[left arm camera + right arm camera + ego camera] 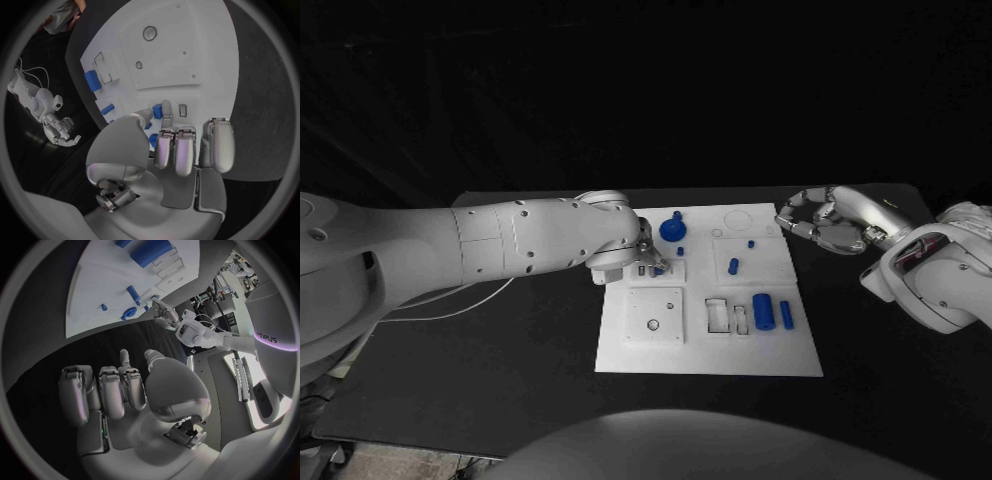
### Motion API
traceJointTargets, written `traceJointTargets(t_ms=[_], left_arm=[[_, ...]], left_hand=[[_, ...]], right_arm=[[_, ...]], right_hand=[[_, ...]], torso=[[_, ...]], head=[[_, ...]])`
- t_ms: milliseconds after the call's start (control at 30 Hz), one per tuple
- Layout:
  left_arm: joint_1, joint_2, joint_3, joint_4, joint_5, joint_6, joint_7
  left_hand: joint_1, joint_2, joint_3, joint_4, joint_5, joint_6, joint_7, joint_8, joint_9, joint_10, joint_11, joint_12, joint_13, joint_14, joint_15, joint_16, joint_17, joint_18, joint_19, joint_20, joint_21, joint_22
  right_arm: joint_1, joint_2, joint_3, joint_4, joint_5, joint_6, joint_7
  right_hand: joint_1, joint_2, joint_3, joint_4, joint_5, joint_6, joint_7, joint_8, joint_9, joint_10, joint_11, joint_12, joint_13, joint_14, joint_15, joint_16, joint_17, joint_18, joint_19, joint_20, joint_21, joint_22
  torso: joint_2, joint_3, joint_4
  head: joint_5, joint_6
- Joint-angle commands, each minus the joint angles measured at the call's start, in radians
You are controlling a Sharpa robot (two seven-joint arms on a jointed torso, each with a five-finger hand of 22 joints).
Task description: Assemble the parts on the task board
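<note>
The white task board (711,345) lies mid-table. My left hand (639,262) hovers over its upper left part. In the left wrist view its thumb and a fingertip (166,107) pinch a small blue part (157,113) beside a small rectangular slot (182,110). My right hand (822,222) hangs over the black table off the board's upper right corner, fingers loosely bent and apart, holding nothing. On the board sit a blue round knob (674,229), a blue peg (733,266), a large blue cylinder (763,311) and a slim blue piece (786,313).
A square plate with two holes (655,316) takes up the board's lower left. Rectangular outlined recesses (718,313) lie beside the large cylinder. A white cable (452,300) trails on the table at the left. Bare black table surrounds the board.
</note>
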Motion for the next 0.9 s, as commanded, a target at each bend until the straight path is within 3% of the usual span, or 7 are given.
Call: traceJointTargets(t_ms=[33,433,633,733,900], left_arm=[[-0.005,0.002,-0.002,-0.002,0.006,0.035,-0.055],[-0.006,-0.003,-0.002,-0.001,-0.005,0.047,-0.075],[-0.006,-0.024,-0.001,0.023,-0.008,-0.01,-0.033],[-0.004,-0.042,0.005,0.042,-0.018,-0.04,-0.021],[0.016,-0.071,0.012,0.064,-0.032,-0.041,-0.033]], left_hand=[[-0.013,-0.001,-0.015,0.006,-0.013,0.0,0.01,-0.005,-0.003,0.106,0.006,-0.004,0.263,0.105,0.005,0.002,0.263,-0.003,-0.002,0.004,-0.005,0.157],[-0.067,0.003,-0.1,0.041,-0.088,-0.012,0.013,0.004,0.011,0.106,0.009,-0.004,0.263,0.105,0.007,0.002,0.263,-0.006,0.01,0.006,0.002,0.166],[-0.133,-0.001,-0.175,0.043,-0.125,-0.026,0.014,0.016,0.025,0.106,0.01,-0.004,0.263,0.105,0.007,0.002,0.263,-0.01,0.025,0.006,0.014,0.178],[-0.155,-0.005,-0.211,0.044,-0.146,-0.03,0.013,0.028,0.034,0.106,0.009,-0.004,0.263,0.105,0.005,0.002,0.263,-0.014,0.035,0.005,0.024,0.187],[-0.174,-0.008,-0.247,0.044,-0.152,-0.021,0.008,0.048,0.046,0.106,0.005,-0.004,0.263,0.105,0.002,0.002,0.263,-0.015,0.042,0.002,0.03,0.192]], right_arm=[[-0.001,0.001,0.0,0.0,-0.004,0.014,-0.001],[-0.001,-0.003,0.0,0.001,-0.004,0.016,-0.001],[-0.001,-0.006,0.0,0.002,-0.004,0.012,0.002],[-0.001,-0.007,0.0,0.0,-0.004,0.011,0.003],[-0.001,-0.008,0.0,-0.002,-0.004,0.01,0.003]], right_hand=[[0.007,0.001,-0.001,-0.003,0.006,-0.003,0.006,-0.005,-0.001,0.103,0.008,0.004,0.263,0.102,0.007,0.003,0.263,0.011,0.031,0.005,-0.005,0.231],[0.007,0.001,-0.001,-0.003,0.006,-0.003,0.007,-0.005,-0.001,0.103,0.008,0.004,0.263,0.102,0.008,0.003,0.263,0.011,0.031,0.005,-0.005,0.231],[0.006,0.0,-0.003,-0.001,0.005,-0.002,0.007,-0.005,-0.002,0.103,0.008,0.004,0.263,0.102,0.008,0.003,0.263,0.01,0.032,0.005,-0.005,0.231],[0.005,0.0,-0.004,0.002,0.004,-0.001,0.007,-0.005,-0.003,0.103,0.009,0.004,0.263,0.102,0.008,0.003,0.263,0.01,0.032,0.005,-0.005,0.231],[0.003,0.0,-0.006,0.003,0.004,-0.001,0.007,-0.005,-0.004,0.103,0.009,0.004,0.263,0.102,0.008,0.003,0.263,0.01,0.032,0.005,-0.005,0.231]], torso=[[0.0,-0.0002,-0.0003],[0.001,-0.0004,-0.0005],[0.001,-0.001,-0.0005],[0.001,-0.0012,0.0006],[0.0,-0.0002,0.0001]], head=[[0.0,0.0],[0.005,0.0],[0.008,0.0],[0.006,0.0],[0.008,0.0]])
